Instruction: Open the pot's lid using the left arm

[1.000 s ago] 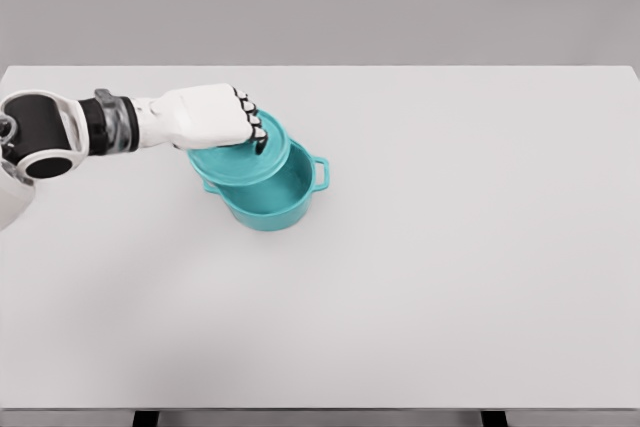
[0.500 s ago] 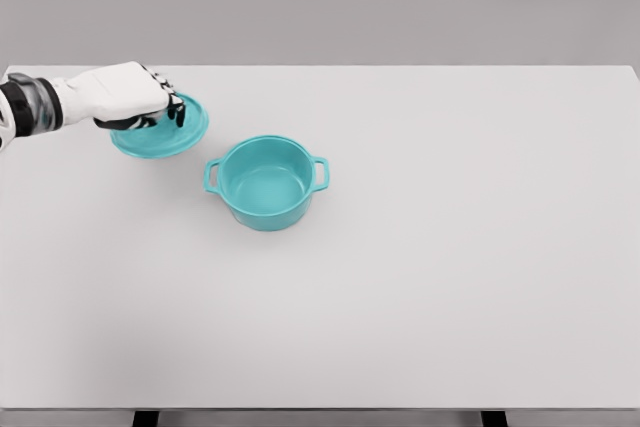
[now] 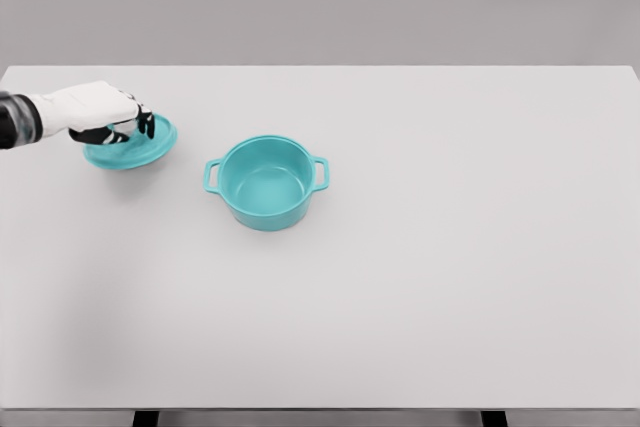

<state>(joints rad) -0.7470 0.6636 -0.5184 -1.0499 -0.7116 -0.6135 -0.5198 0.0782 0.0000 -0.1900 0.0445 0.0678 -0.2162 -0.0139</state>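
The left robot hand (image 3: 108, 113) curls its fingers over the teal lid (image 3: 131, 143), holding it low at the white worktop's (image 3: 450, 277) far left, well apart from the open pot (image 3: 265, 183).

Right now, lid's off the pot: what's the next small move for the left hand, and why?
Probably lower a touch and release. The left hand grips the lid low over the table, well clear of the open pot; whether the lid already touches the table is unclear.
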